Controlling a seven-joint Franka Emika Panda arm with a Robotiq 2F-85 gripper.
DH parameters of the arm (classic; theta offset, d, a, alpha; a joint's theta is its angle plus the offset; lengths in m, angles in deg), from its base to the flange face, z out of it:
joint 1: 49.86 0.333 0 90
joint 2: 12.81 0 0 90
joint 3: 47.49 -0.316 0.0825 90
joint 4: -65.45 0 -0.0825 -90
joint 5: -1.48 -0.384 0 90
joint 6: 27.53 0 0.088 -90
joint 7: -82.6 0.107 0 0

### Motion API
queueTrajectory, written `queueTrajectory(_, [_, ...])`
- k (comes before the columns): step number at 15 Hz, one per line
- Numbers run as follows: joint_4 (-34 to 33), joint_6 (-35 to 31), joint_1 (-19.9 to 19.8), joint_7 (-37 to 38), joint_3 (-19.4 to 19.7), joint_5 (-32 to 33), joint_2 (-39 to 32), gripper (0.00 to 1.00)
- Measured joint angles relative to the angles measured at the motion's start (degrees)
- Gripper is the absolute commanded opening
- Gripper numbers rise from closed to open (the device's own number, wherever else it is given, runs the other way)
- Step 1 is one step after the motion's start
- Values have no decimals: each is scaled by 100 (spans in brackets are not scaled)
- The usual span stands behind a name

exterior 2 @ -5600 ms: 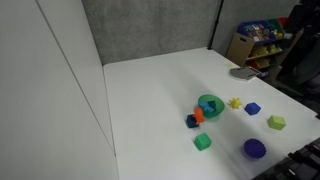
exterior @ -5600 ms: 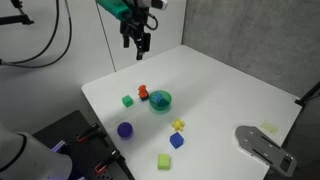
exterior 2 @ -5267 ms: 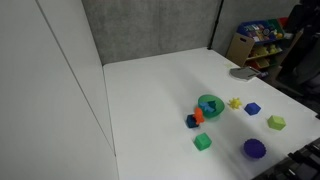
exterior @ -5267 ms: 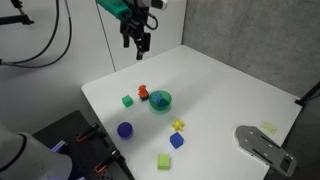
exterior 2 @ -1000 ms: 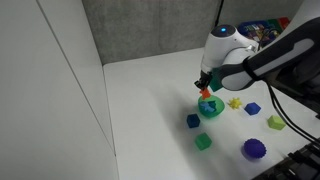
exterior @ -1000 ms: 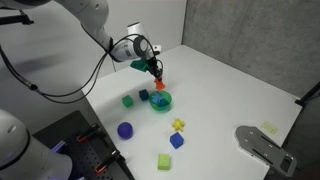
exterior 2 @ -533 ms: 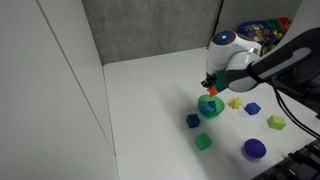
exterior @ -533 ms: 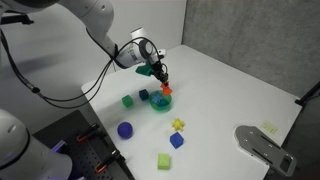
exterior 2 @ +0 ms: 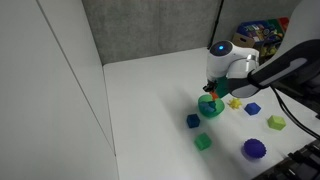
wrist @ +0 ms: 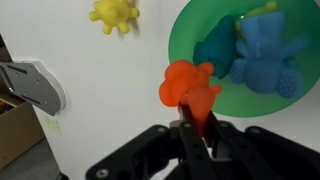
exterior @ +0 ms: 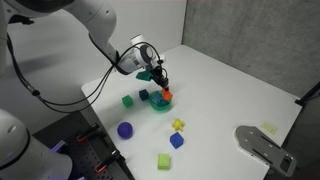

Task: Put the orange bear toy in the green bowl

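My gripper (wrist: 198,120) is shut on the orange bear toy (wrist: 189,88), which sticks out from between the fingers. In the wrist view the bear hangs at the left rim of the green bowl (wrist: 205,92), which holds a blue figure (wrist: 263,58) and a teal piece. In both exterior views the gripper (exterior: 162,88) (exterior 2: 210,90) holds the bear (exterior: 167,96) (exterior 2: 211,94) just above the bowl (exterior: 158,105) (exterior 2: 212,109), near the middle of the white table.
Around the bowl lie a green cube (exterior: 127,100), a dark block (exterior: 144,96), a purple ball (exterior: 125,130), a yellow star piece (exterior: 179,124), a blue block (exterior: 177,141) and a light green cube (exterior: 163,161). A grey plate-like object (exterior: 262,145) sits near the table corner.
The gripper has come down, gripped the bear and carried it from beside the bowl to just over its rim. The loose toys have not moved.
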Motion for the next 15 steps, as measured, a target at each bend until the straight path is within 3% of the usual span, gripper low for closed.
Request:
queueTrajectory(7, [3, 20, 25, 215, -62, 614, 72, 96])
queueTrajectory(12, [116, 27, -34, 221, -375, 765, 368, 100])
queueTrajectory(15, [230, 143, -272, 134, -755, 731, 671, 100])
